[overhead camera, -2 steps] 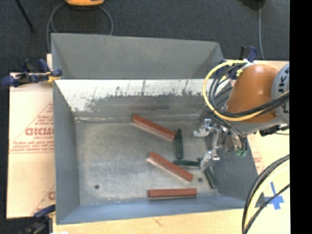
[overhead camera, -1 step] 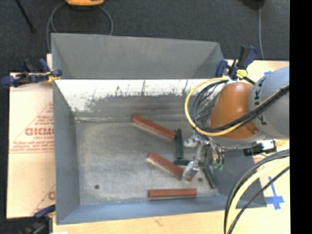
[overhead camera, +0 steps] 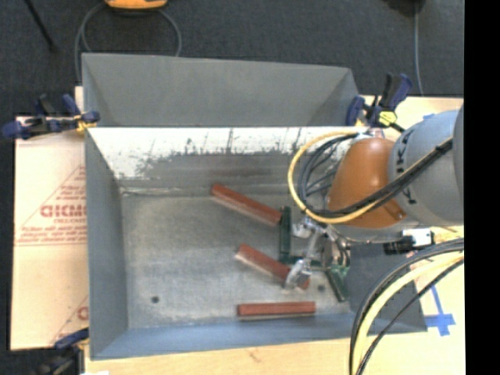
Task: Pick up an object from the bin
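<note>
My gripper (overhead camera: 306,258) hangs low in the right part of the bin, under the orange wrist cover. Its lower end is at the right end of a reddish-brown bar (overhead camera: 259,261) that lies slanted in the bin's middle. A dark green strip (overhead camera: 285,233) stands just left of the gripper, and another dark green piece (overhead camera: 337,283) lies just right of it. A longer reddish-brown bar (overhead camera: 244,203) lies slanted above and to the left, its right end close to the green strip.
A third reddish-brown bar (overhead camera: 276,309) lies flat along the bin's front wall, below the gripper. The arm and its looped cables cover the bin's right side. The bin's left half holds bare floor.
</note>
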